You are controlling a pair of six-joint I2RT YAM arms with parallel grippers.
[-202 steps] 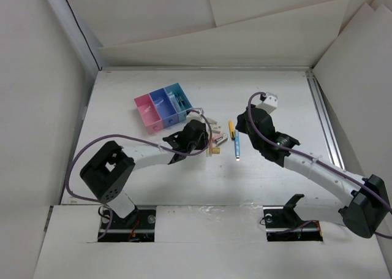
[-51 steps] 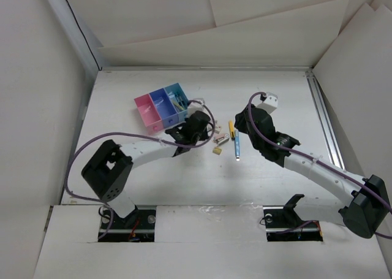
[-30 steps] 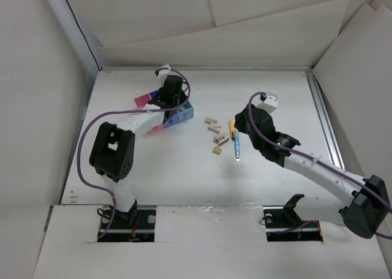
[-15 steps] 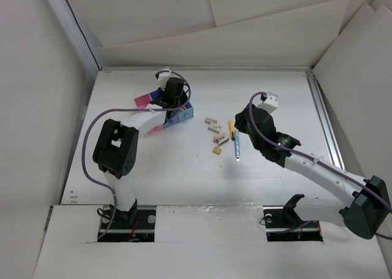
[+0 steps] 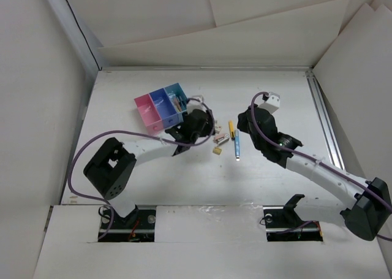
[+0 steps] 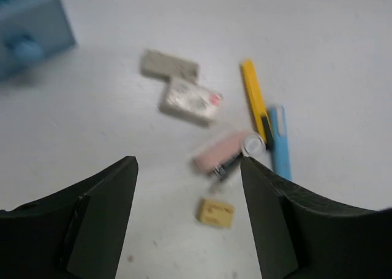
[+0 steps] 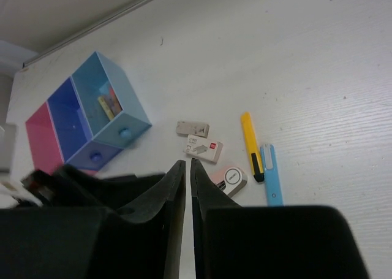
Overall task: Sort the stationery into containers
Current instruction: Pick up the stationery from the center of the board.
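The stationery lies in a loose cluster in the middle of the table: a yellow pen (image 5: 231,129), a blue pen (image 5: 236,145), a pink item (image 6: 223,151), a white box (image 6: 191,100), a grey eraser (image 6: 169,65) and a small tan block (image 6: 215,211). The joined containers (image 5: 162,107) stand at the back left: pink (image 7: 43,138), dark blue (image 7: 70,116) and light blue (image 7: 125,116), the last holding some pieces. My left gripper (image 6: 188,164) is open and empty above the table by the grey eraser. My right gripper (image 7: 187,162) is shut and empty, right of the pens.
The left arm (image 5: 147,149) lies across the table in front of the containers. The right arm (image 5: 306,162) stretches from the near right corner. White walls (image 5: 202,67) stand round the table, and a metal rail (image 5: 324,119) runs along its right edge.
My left gripper was over the containers half a second ago. It has swung back right and down to the stationery cluster. The right arm has barely moved.
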